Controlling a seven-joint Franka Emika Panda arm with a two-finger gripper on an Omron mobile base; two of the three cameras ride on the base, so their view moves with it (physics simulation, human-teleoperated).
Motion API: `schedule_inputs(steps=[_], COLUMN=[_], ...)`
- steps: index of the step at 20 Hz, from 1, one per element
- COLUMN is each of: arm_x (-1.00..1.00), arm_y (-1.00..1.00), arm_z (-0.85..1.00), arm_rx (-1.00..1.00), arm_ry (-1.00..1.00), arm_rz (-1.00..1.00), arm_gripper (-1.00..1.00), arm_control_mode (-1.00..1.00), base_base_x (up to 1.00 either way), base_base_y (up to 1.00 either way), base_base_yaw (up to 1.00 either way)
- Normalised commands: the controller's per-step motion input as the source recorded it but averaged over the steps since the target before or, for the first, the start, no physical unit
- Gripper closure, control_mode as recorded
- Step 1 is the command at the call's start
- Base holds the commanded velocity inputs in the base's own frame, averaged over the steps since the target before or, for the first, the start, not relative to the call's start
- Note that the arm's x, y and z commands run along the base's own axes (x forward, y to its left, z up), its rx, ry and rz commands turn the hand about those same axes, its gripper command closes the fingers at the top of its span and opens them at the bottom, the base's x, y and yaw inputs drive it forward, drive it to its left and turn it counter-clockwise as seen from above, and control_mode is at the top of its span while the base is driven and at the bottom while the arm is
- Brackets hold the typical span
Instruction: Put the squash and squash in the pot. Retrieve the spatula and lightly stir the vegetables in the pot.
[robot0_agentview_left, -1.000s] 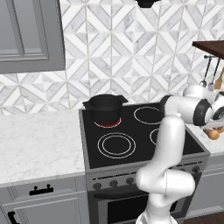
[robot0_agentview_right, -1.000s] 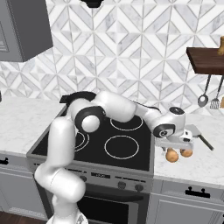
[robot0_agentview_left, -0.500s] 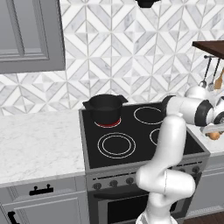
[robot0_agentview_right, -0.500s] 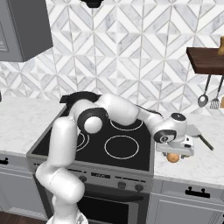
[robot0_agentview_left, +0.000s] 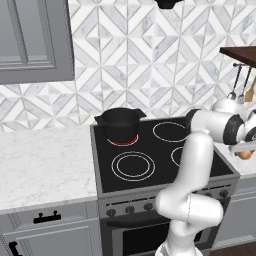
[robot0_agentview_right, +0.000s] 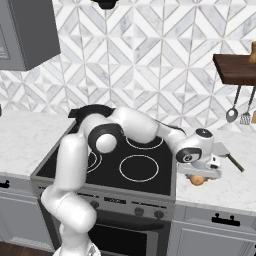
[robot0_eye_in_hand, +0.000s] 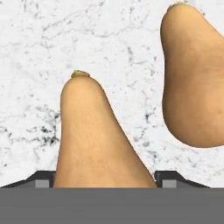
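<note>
1. Your gripper is down at the marble counter right of the stove, with the arm stretched across the cooktop from the left.
2. In the hand view, one squash rises between the two dark finger tips, which sit on either side of its wide lower body. Its narrow stem end points away from the hand.
3. The fingers stand apart, one on each side of that squash; you cannot tell from these pictures whether they are pressing on it or just flanking it.
4. The second squash lies just beside the first on the counter, to its right in the hand view, with a strip of marble showing between them.
5. From the right base view, you see only a bit of orange squash under the hand. The left base view shows a bit of orange at the right edge, past the wrist.
6. The pot stands on the far left burner, well apart from the gripper, and that burner glows red under it.
7. The spatula lies on the counter just right of the hand, handle pointing near-right.
8. A spoon and another utensil hang under the wooden shelf on the far right.
</note>
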Motion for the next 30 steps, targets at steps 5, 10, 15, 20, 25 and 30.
schedule_inputs(steps=[5,10,15,20,25,30], arm_x=[-0.28,-0.12,0.00,0.00,0.04,0.12], arm_y=[0.54,0.95,1.00,1.00,1.00,1.00], arm_z=[0.48,0.73,0.77,0.73,0.65,0.62], arm_rx=[0.00,0.00,0.00,0.00,0.00,0.00], arm_ry=[-0.12,-0.15,-0.10,-0.07,-0.08,-0.12], arm_rz=[0.00,0.01,0.06,0.10,0.12,0.12], arm_gripper=[1.00,1.00,1.00,1.00,1.00,1.00], arm_control_mode=[-1.00,-1.00,-1.00,-1.00,-1.00,-1.00], base_base_x=[0.00,0.00,0.00,0.00,0.00,0.00], base_base_y=[0.00,0.00,0.00,0.00,0.00,0.00], base_base_yaw=[0.00,0.00,0.00,0.00,0.00,0.00])
